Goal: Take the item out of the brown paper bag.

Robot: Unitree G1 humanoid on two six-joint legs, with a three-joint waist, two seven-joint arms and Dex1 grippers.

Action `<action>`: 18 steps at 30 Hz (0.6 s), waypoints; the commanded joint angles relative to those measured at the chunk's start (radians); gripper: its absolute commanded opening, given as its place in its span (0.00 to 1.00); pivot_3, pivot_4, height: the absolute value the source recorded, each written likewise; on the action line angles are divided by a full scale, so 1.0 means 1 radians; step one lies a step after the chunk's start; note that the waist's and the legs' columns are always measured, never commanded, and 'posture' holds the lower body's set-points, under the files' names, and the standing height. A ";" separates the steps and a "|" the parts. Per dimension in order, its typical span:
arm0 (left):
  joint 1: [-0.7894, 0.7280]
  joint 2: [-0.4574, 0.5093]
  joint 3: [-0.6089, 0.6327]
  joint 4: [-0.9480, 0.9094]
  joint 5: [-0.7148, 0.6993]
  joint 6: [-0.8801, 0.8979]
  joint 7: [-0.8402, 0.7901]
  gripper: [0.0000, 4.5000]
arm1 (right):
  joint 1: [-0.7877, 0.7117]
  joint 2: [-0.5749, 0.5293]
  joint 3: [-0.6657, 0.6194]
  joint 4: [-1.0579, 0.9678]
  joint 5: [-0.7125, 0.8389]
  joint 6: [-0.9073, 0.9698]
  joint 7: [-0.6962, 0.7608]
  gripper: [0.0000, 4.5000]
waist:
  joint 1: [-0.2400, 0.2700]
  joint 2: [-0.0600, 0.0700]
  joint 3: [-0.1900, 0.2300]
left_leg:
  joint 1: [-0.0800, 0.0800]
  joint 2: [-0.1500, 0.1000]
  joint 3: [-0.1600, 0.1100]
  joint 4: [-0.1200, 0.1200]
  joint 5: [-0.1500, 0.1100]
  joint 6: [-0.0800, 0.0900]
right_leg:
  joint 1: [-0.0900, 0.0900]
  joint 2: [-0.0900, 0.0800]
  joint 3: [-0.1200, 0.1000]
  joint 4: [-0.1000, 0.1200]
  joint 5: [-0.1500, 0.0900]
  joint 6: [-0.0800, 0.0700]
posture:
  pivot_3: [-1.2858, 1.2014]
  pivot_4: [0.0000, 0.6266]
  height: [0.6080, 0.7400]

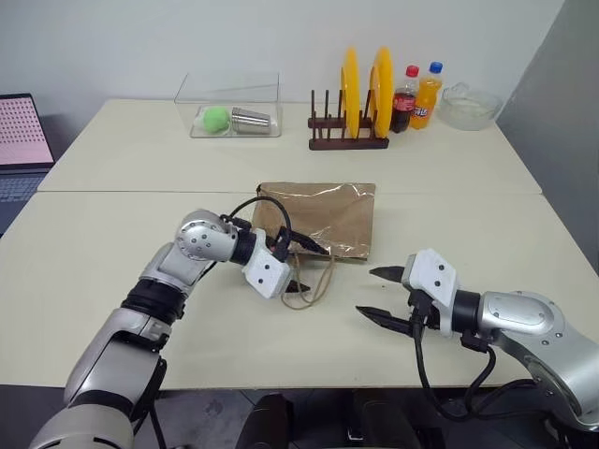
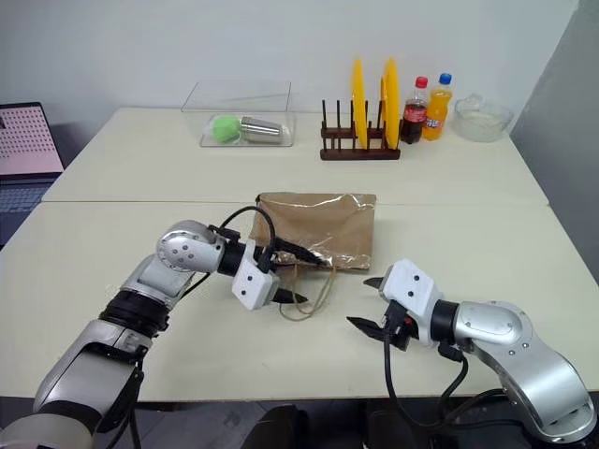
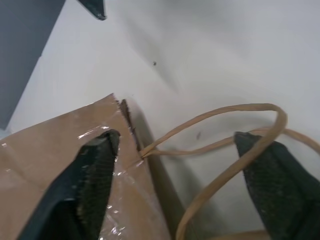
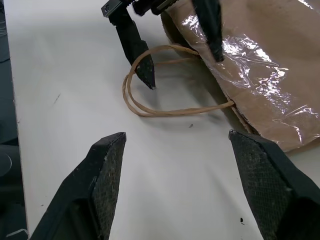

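The left gripper [image 2: 298, 274] is open at the near edge of the brown paper bag [image 2: 323, 224], one finger over the paper. The right gripper [image 2: 372, 301] is open too, apart from the bag's near corner.

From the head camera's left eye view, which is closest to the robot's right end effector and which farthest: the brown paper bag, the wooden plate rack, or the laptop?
Measured from the right end effector:
1. The brown paper bag, lying flat mid-table, just up and to its left.
2. The wooden plate rack, at the table's far edge, holding yellow plates.
3. The laptop, off at the far left edge.
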 commanded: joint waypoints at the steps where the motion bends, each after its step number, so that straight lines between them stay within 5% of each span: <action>1: -0.005 0.004 -0.002 -0.002 -0.018 -0.001 0.000 0.60 | 0.009 -0.015 0.001 -0.028 -0.002 -0.035 -0.010 0.77 | 0.000 0.000 0.000 | 0.000 0.000 0.000 0.000 0.000 0.000 | 0.000 0.000 0.000 0.000 0.000 0.000 | 0.52 0.24 1.00; 9: -0.065 -0.003 0.058 -0.023 -0.127 0.237 -0.014 0.03 | -0.007 -0.118 0.159 0.018 -0.147 -0.223 0.043 0.77 | 0.000 0.000 0.000 | 0.000 0.000 0.000 0.000 0.000 0.000 | 0.000 0.000 -0.001 0.000 0.000 0.000 | 0.52 0.24 1.00; 18: -0.075 -0.024 0.090 -0.019 -0.146 0.345 -0.023 0.00 | -0.211 -0.029 0.388 0.240 -0.383 -0.546 0.086 0.77 | -0.006 0.000 0.000 | 0.001 0.001 0.000 0.001 0.000 0.000 | 0.000 0.001 0.000 0.001 0.000 0.000 | 0.52 0.24 1.00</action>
